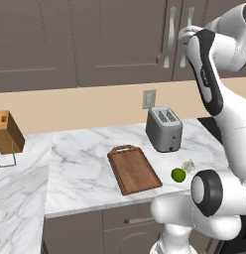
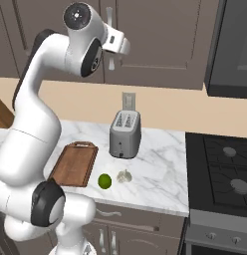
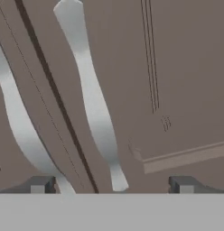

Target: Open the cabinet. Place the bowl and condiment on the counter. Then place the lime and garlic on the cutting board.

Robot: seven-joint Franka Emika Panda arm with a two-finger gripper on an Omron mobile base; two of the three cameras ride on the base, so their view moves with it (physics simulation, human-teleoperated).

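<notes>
The arm was raised high toward the cabinet (image 1: pixel 120 44), whose doors were shut, so the bowl and the shaker, presumably inside, could not be seen. In the hand view the gripper (image 3: pixel 111 185) faced the door panels at close range with its jaws spread wide and holding nothing; one curved silver handle (image 3: pixel 93 103) ran between the two fingertips (image 3: pixel 39 185), which suggested the hand was lined up to close on that handle and pull the door open. A second handle (image 3: pixel 16 122) lay just beside it on the neighbouring door, across the dark seam between the doors. On the counter (image 1: pixel 80 163) the cutting board (image 1: pixel 133 170) lay bare near the front edge, its handle cutout pointing toward the wall, probably left free to receive the fruit and bulb. The lime (image 1: pixel 178 174) sat just off the board's right side, near the front edge, and the garlic (image 2: pixel 124 176) lay just beside the lime, so both were within easy reach for the last step. A toaster (image 1: pixel 164 129) stood behind them toward the wall, and a knife block (image 1: pixel 7 131) stood far off on the left stretch of counter.
</notes>
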